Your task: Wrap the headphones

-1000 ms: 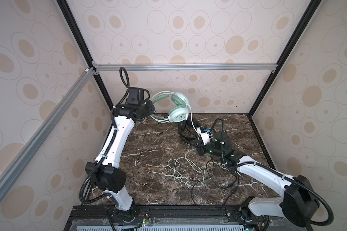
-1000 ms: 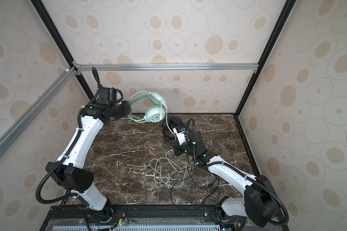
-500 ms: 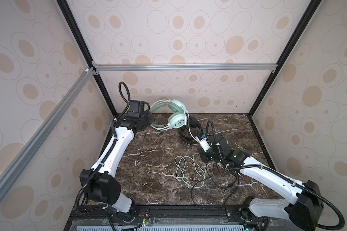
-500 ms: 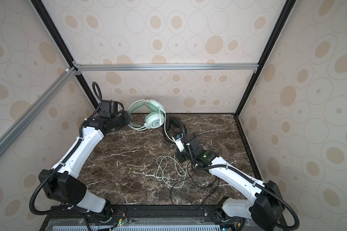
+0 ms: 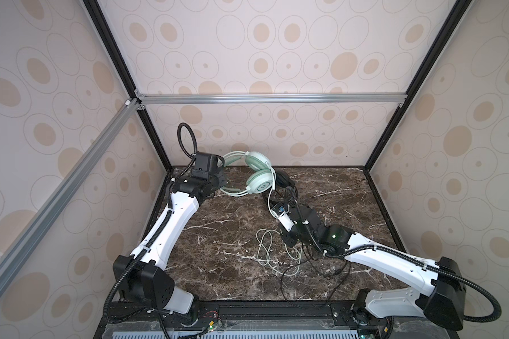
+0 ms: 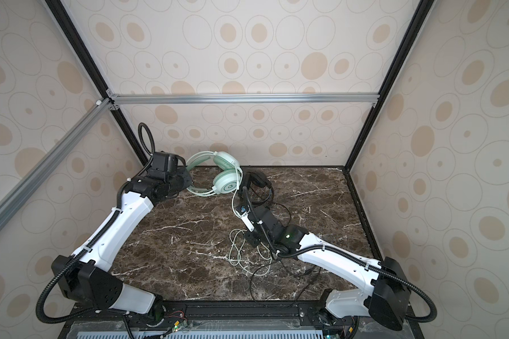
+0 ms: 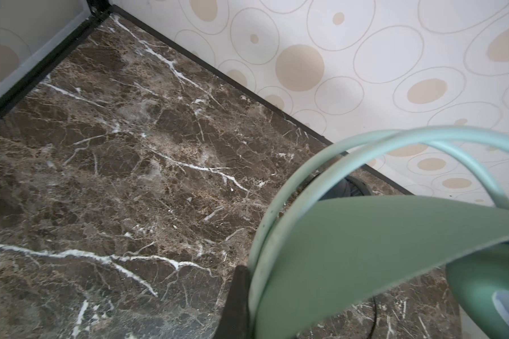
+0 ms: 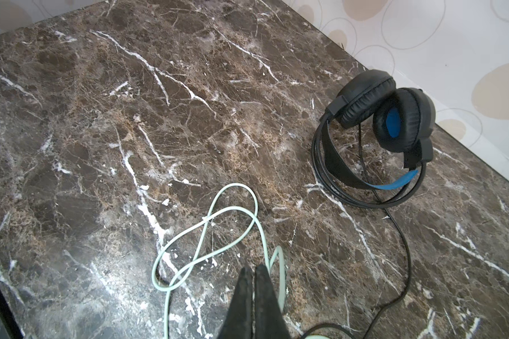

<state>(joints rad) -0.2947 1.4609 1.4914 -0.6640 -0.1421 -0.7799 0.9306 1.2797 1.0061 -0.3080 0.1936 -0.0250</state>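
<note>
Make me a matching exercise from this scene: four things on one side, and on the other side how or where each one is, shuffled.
Things:
1. mint-green headphones
2. black headphones
3. pale green cable
4. right hand

States:
A. shut, pinching the pale cable
B. lying on the marble table, nothing gripping it
C. held up by the headband in the left hand
D. partly looped on the marble, mid-table

Pairs: 1-C, 2-B, 3-D, 4-A
</note>
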